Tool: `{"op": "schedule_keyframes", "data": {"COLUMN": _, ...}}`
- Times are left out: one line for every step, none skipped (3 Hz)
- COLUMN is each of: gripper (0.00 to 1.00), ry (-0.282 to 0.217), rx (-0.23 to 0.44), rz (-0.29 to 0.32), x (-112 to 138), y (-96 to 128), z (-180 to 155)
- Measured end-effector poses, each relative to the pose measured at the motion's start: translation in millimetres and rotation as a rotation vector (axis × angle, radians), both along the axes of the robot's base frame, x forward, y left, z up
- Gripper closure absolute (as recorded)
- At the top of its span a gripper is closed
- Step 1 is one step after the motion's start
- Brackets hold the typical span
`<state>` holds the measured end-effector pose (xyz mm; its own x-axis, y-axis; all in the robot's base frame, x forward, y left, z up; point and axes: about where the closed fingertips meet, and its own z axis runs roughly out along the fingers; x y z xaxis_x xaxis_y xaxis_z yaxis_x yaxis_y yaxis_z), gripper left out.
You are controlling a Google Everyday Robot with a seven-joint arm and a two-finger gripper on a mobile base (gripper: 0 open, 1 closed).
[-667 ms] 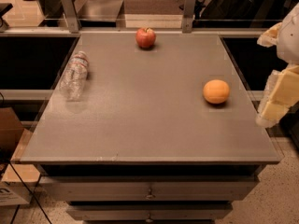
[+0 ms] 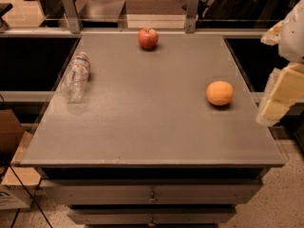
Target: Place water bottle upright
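Water bottle [image 2: 75, 77] on its side near the left edge of the grey counter [image 2: 142, 127], neck toward the far end. Well apart, red apple [image 2: 148, 38] at the far edge, orange [image 2: 219, 93] at right. End effector [image 2: 275, 103] just off the counter's right edge, touching nothing; grip fully open.

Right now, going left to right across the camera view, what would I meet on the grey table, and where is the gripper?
Clear crinkled plastic water bottle lying on its side → round red apple → round orange fruit → pale gripper, at the view's far right.
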<state>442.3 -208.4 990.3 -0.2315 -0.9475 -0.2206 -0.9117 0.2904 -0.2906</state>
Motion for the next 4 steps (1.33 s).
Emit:
{"op": "schedule_keyframes", "data": {"gripper": 0.0, "ry": -0.015, "rx": 0.081, "rz": -0.044, "x": 18, "y": 23, "z": 5}}
{"op": "schedule_keyframes", "data": {"gripper": 0.0, "ry": -0.024, "rx": 0.158, "rz": -0.097, "x": 45, "y": 58, "z": 6}}
{"op": "schedule_keyframes", "data": {"gripper": 0.0, "ry": -0.049, "rx": 0.244, "rz": -0.134, "x": 74, "y": 95, "z": 19}}
{"op": "schedule_keyframes", "data": {"gripper": 0.0, "ry": -0.05, "rx": 0.255, "rz": -0.147, "x": 75, "y": 98, "z": 22}}
